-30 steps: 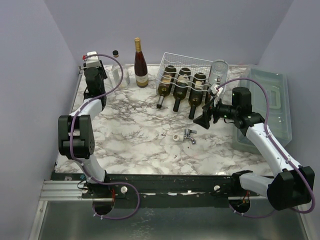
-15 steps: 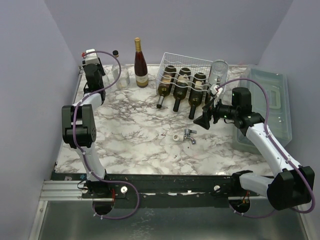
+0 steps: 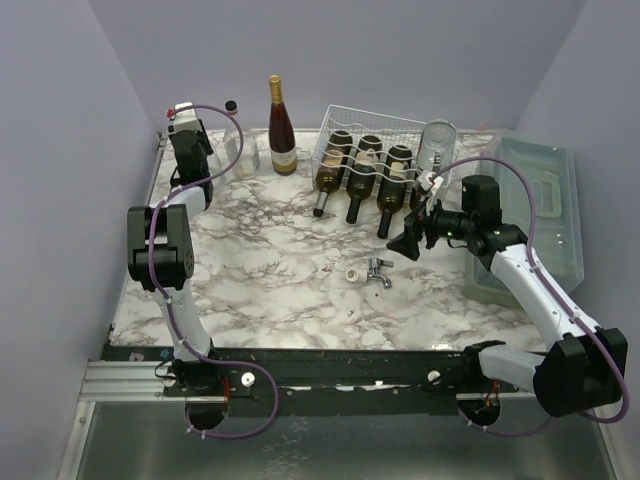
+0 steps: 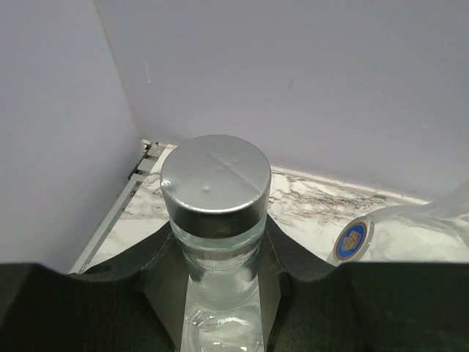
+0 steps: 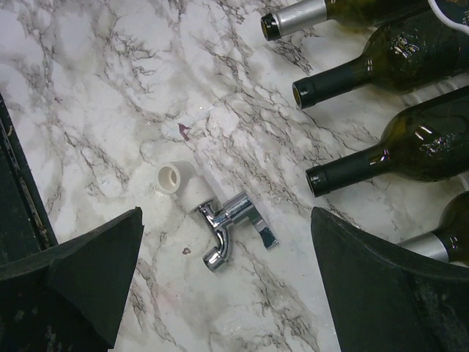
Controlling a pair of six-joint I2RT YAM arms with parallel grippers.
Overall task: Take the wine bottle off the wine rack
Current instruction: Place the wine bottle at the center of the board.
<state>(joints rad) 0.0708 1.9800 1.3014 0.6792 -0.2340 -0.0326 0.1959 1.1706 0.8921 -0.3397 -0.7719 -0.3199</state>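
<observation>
Right fingers (image 5: pixel 73 286) open, near wine rack (image 3: pixel 372 125)
Wine bottle (image 3: pixel 396 182) was laid at 12 o'clock, neck toward 6; left fingers (image 4: pixel 117 301) were clenched on clear bottle (image 4: pixel 220 227).

You've got a white counter (image 3: pixel 270 275) with grey-black marble veining. Wine rack (image 3: pixel 385 122) is white wire, its bottles (image 3: pixel 362 168) dark olive-green.
</observation>
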